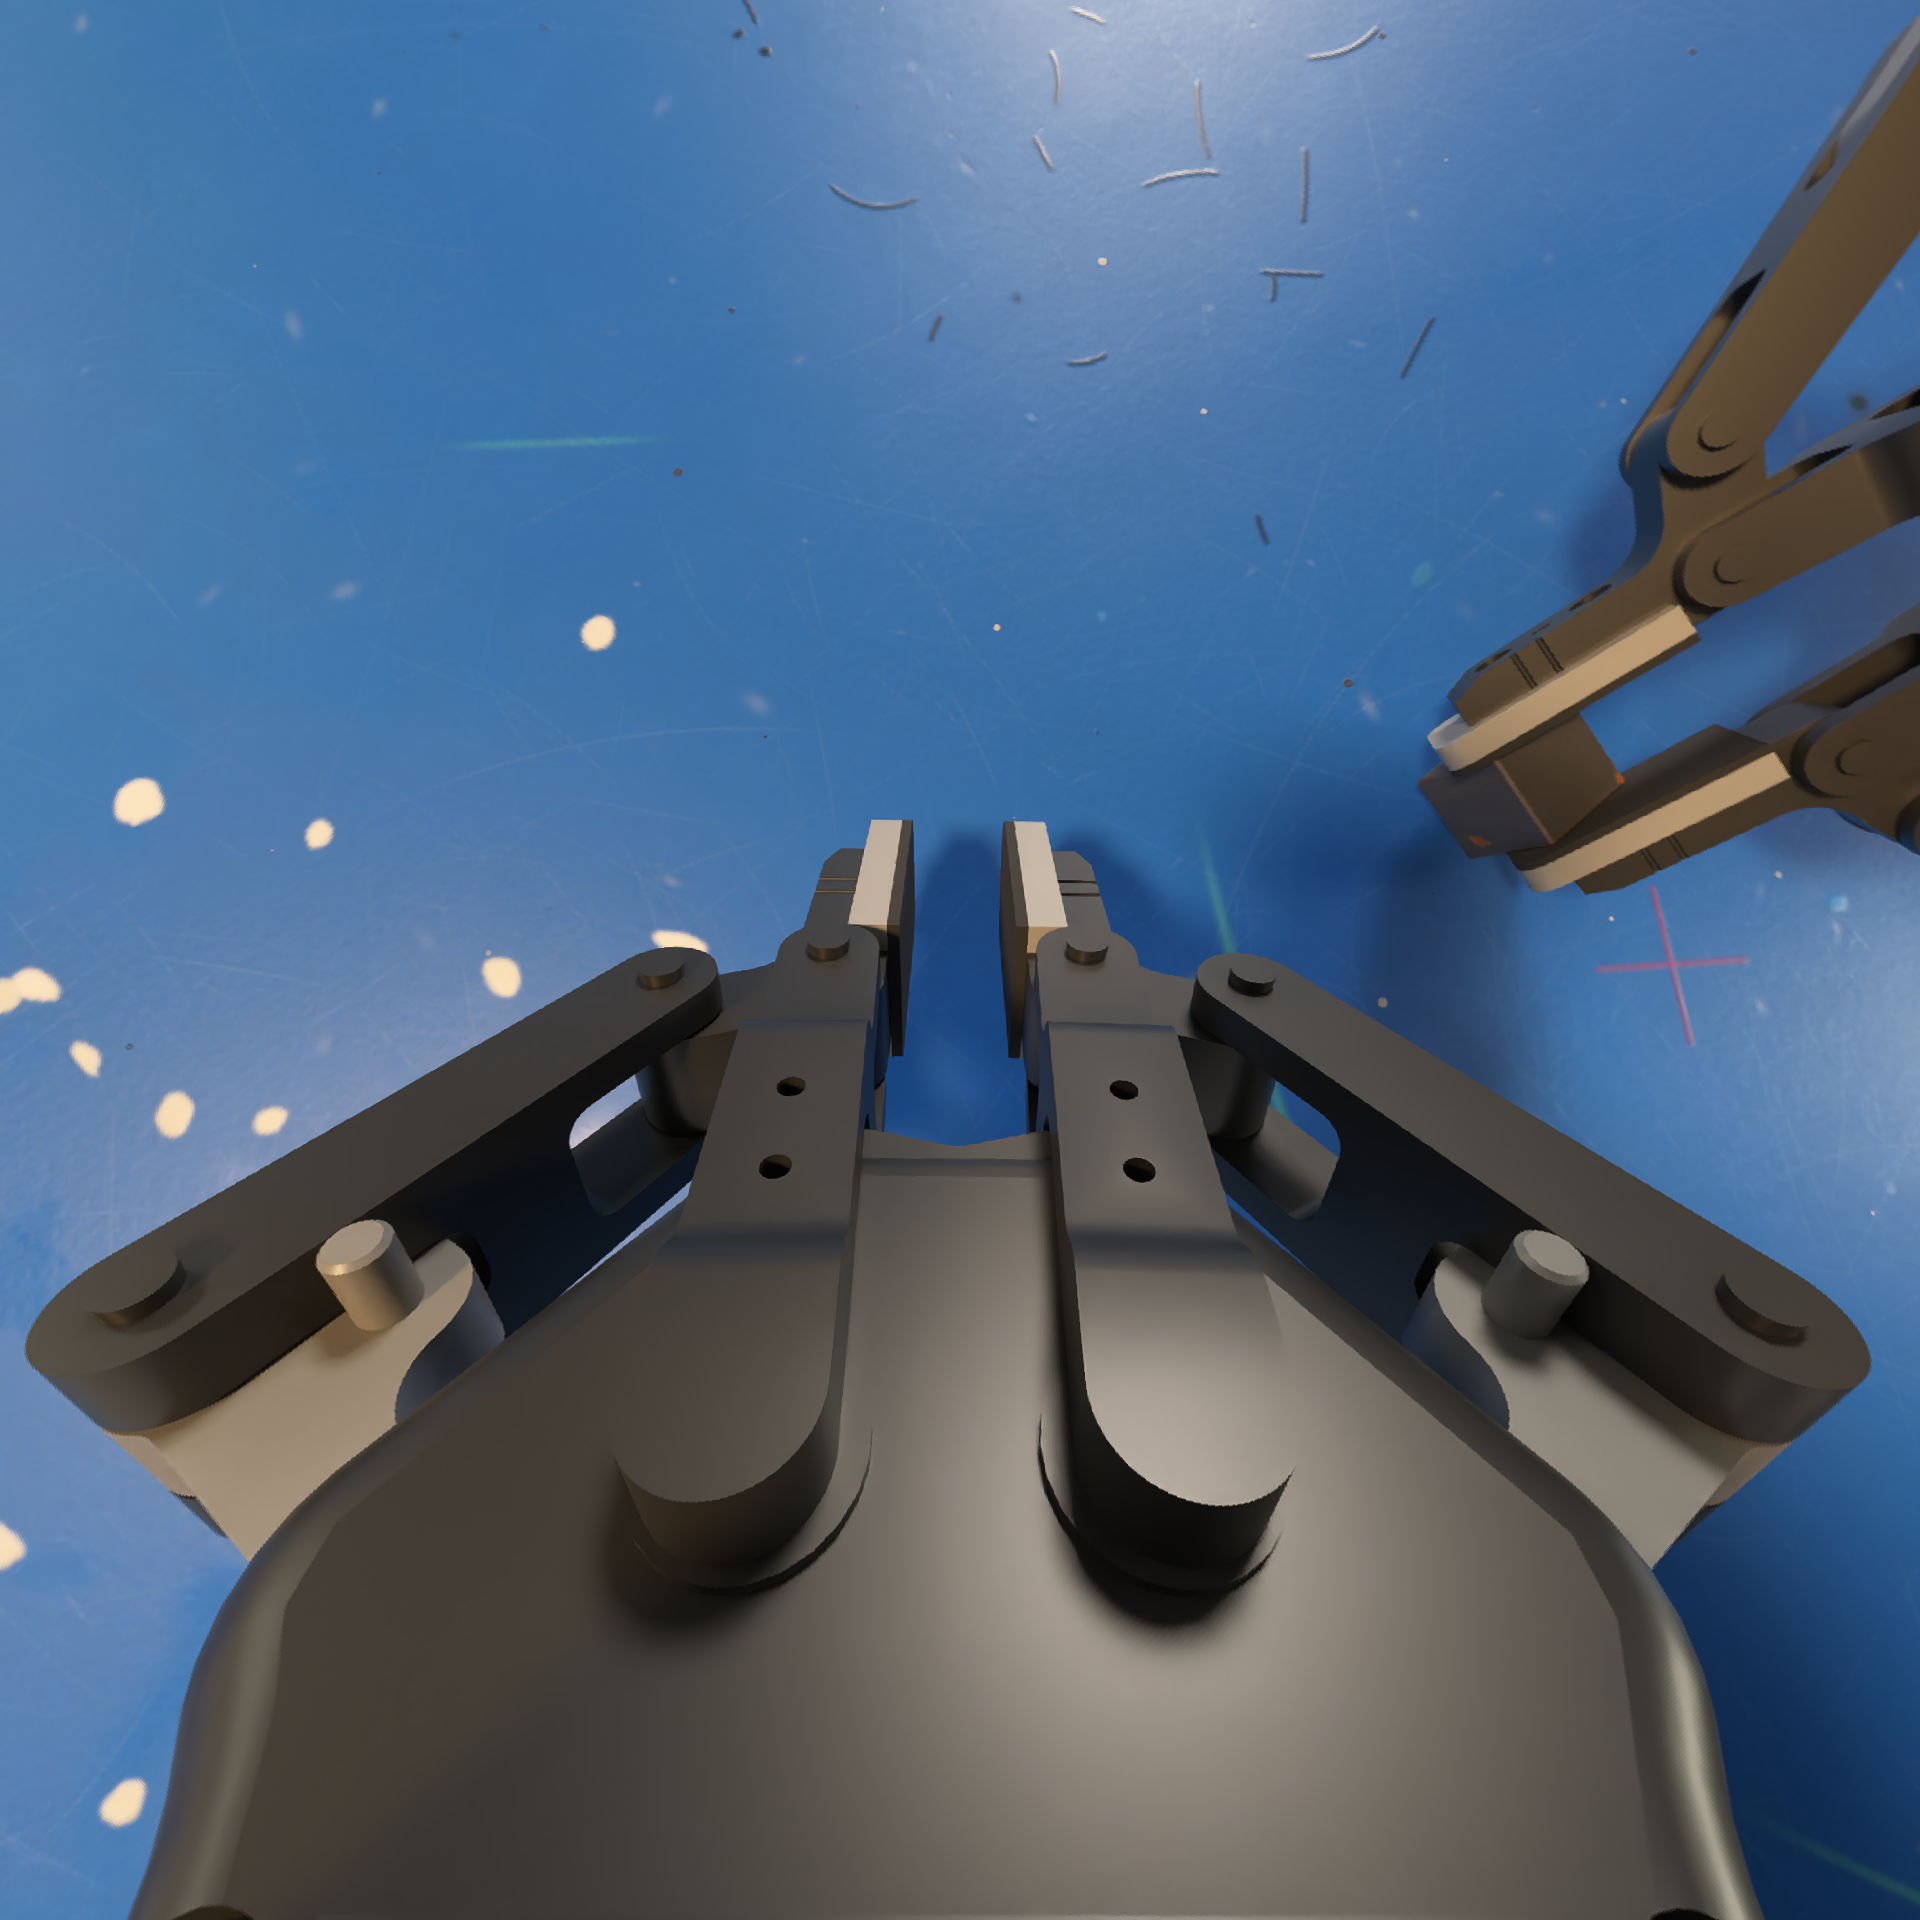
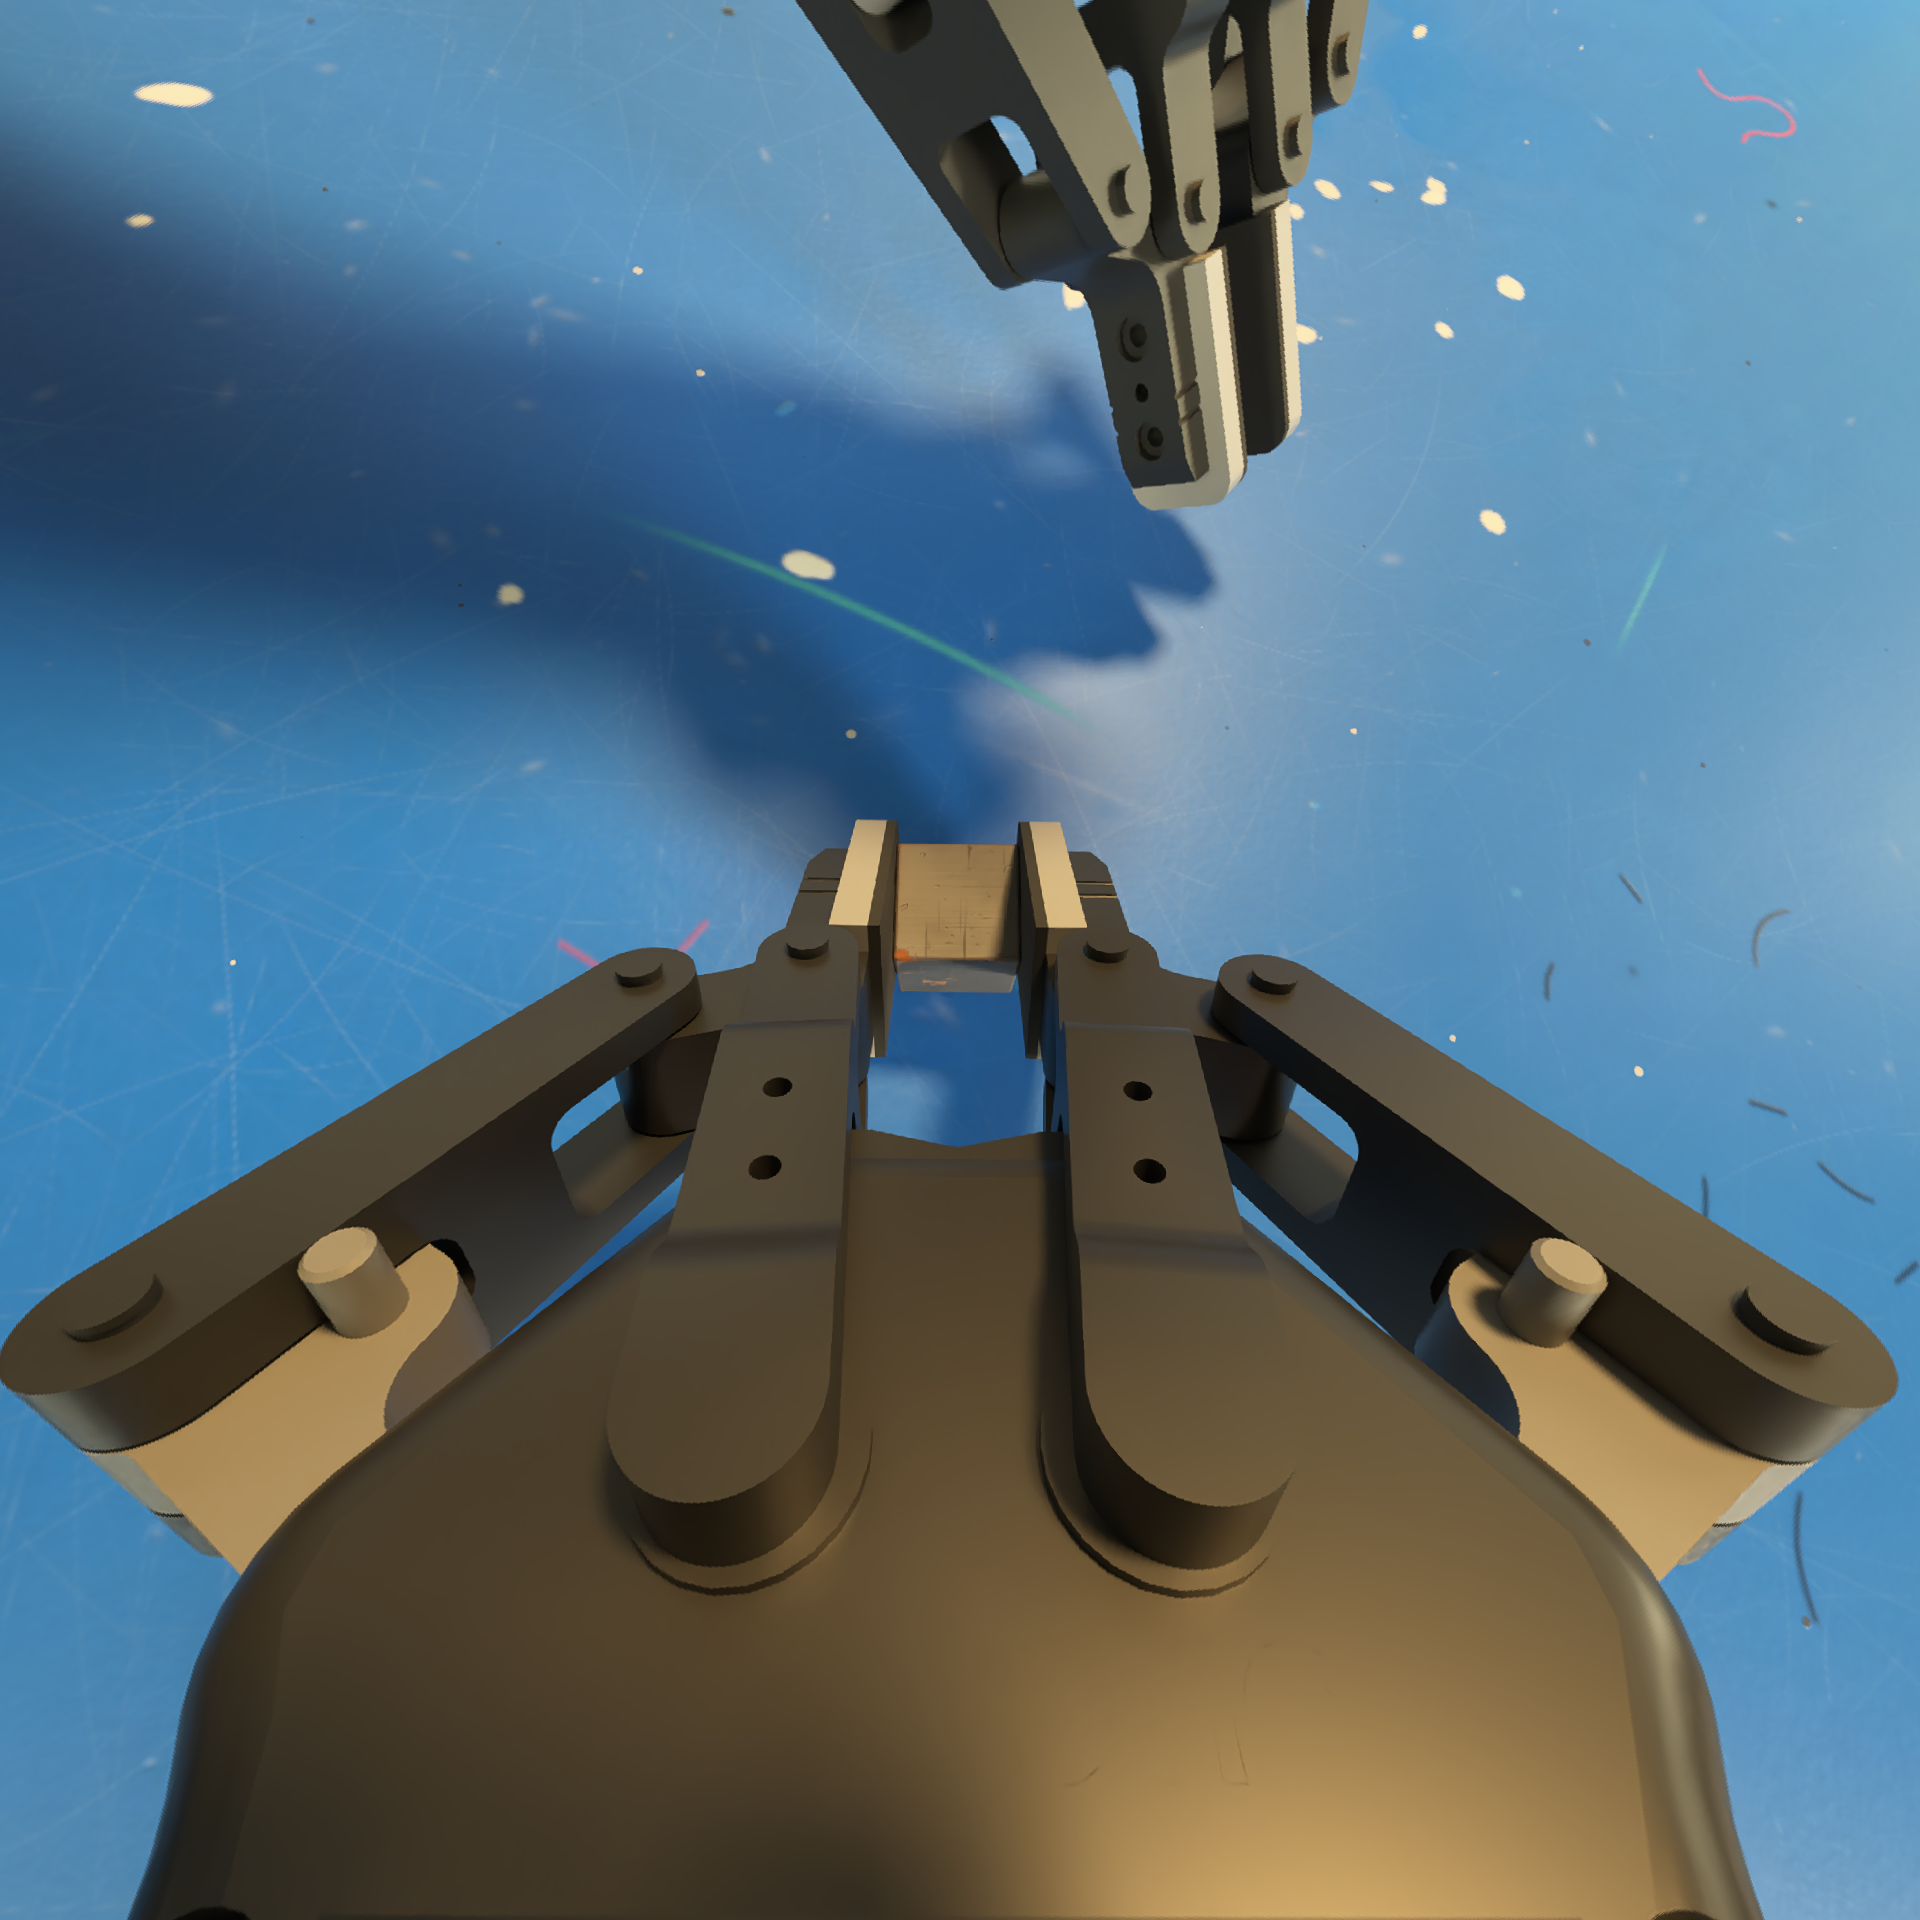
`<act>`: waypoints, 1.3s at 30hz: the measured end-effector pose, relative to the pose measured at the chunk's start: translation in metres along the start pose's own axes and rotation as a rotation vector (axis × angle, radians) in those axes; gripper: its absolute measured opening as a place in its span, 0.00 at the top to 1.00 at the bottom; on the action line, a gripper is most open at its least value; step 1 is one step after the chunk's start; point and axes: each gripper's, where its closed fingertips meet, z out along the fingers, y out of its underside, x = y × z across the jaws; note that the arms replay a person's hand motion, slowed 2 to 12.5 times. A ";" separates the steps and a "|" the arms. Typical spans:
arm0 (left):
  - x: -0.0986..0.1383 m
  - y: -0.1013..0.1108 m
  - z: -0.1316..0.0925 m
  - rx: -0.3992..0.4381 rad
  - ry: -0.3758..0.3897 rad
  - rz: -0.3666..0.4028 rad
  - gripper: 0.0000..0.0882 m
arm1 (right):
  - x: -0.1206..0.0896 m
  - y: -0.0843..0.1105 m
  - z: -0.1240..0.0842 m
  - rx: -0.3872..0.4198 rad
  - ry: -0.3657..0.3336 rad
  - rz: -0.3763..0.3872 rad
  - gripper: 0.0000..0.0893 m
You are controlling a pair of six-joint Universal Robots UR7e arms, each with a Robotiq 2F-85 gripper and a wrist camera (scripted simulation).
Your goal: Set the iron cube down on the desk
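The iron cube (image 2: pixel 956 909) is a small scuffed grey-brown block with orange flecks. My right gripper (image 2: pixel 956 883) is shut on it, one pad on each side. In the left wrist view the cube (image 1: pixel 1558 774) sits between the right gripper's (image 1: pixel 1491 810) fingertips at the right edge, low over the blue desk (image 1: pixel 727 520); its shadow lies close beside it, and I cannot tell whether it touches. My left gripper (image 1: pixel 956 883) is partly open and empty above the desk. It also shows at the top of the right wrist view (image 2: pixel 1216 483).
The blue desk (image 2: pixel 364 831) is scratched, with cream paint spots (image 1: pixel 597 632), dark fibres (image 1: pixel 1195 177), a pink cross mark (image 1: pixel 1673 964) and green streaks (image 2: pixel 883 623). The left arm's shadow (image 2: pixel 520 468) falls across it. No other objects show.
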 end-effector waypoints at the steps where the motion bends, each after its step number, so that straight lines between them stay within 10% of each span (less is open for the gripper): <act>1: 0.000 0.000 0.001 -0.002 -0.004 -0.003 0.83 | 0.000 0.000 0.000 0.000 0.000 0.000 0.78; 39: -0.002 0.007 0.010 -0.008 -0.050 0.001 1.00 | 0.006 0.000 0.000 -0.002 0.017 0.040 0.67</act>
